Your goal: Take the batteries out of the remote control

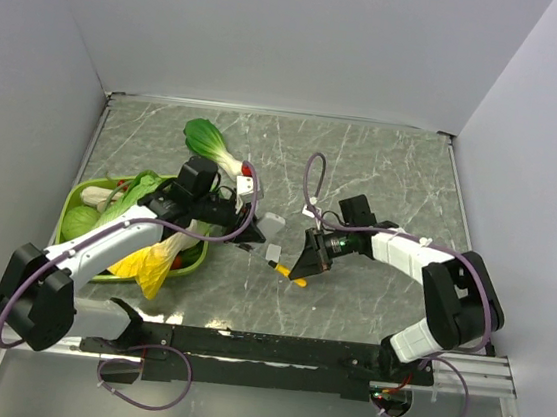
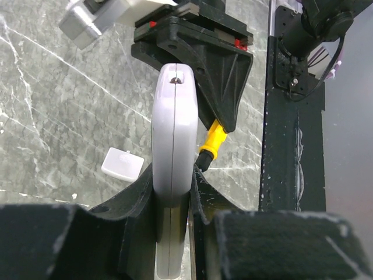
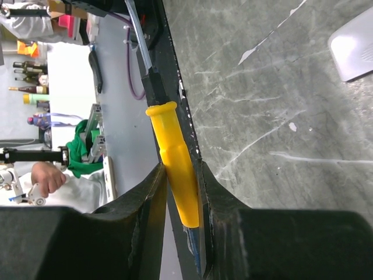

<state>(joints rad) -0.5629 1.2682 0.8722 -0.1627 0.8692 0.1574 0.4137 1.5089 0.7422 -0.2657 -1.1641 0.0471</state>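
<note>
White plastic sits pinched in the left claw (image 2: 172,192): the remote control (image 2: 173,134) is clamped narrow edge up, jaws shut on its two broad faces and most of its body reaching forward past the fingertips; just beyond its far end the right claw (image 3: 180,186) is closed on a yellow tool (image 3: 175,151), whose dark tip comes in beside the remote's right flank, though I cannot tell whether it touches; below and to the right of the left claw a small grey cover (image 2: 122,163) lies flat on the desk (image 2: 58,105), which suggests the compartment is already open; the batteries are not visible in any view, so I judge they are probably inside the remote; behind the left arm is a green bowl (image 1: 73,200) of vegetables; the risks, as I judge them: a sideways pry could twist the remote out of a grip that holds only one end; the smooth tool could slide between the right jaws under load; a freed battery could drop and roll across the desk.
</note>
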